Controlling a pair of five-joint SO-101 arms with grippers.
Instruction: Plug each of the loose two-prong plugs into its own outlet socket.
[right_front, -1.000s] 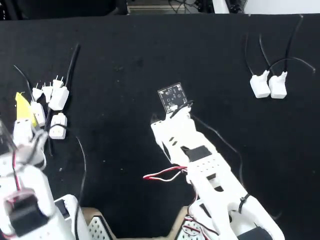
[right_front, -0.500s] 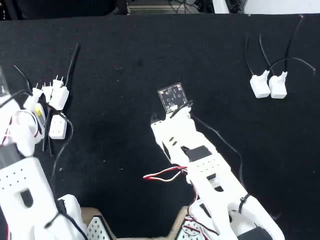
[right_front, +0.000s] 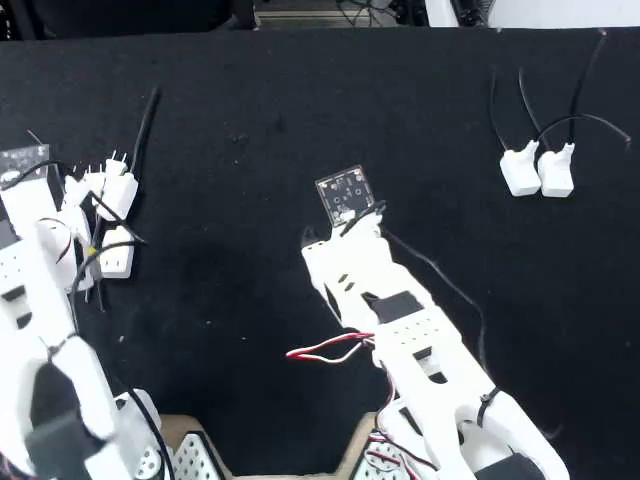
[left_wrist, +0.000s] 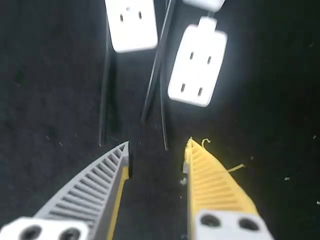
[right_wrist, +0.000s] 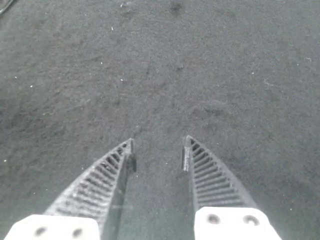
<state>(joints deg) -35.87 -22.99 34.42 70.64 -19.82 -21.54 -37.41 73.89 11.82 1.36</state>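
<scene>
Several loose white two-prong plugs (right_front: 116, 190) with black cords lie in a cluster at the table's left. Just nearer sits a white outlet block (right_front: 117, 253). In the left wrist view my left gripper (left_wrist: 157, 145) is open, its grey and yellow fingers empty. Just beyond its tips lie two outlet blocks, one (left_wrist: 197, 65) a short way ahead and another (left_wrist: 131, 23) farther off, with black cords (left_wrist: 156, 80) running between them. My left arm (right_front: 35, 235) sits beside the cluster. My right gripper (right_wrist: 159, 141) is open over bare black cloth; its arm (right_front: 375, 290) lies mid-table.
Two more white plug bodies (right_front: 538, 170) with looping black cords rest at the far right. A black cloth (right_front: 250, 120) covers the table. Red and white wires (right_front: 325, 348) hang off the right arm.
My left arm has swung away from the near left edge toward the plug cluster and now covers part of it. The right arm has stayed still.
</scene>
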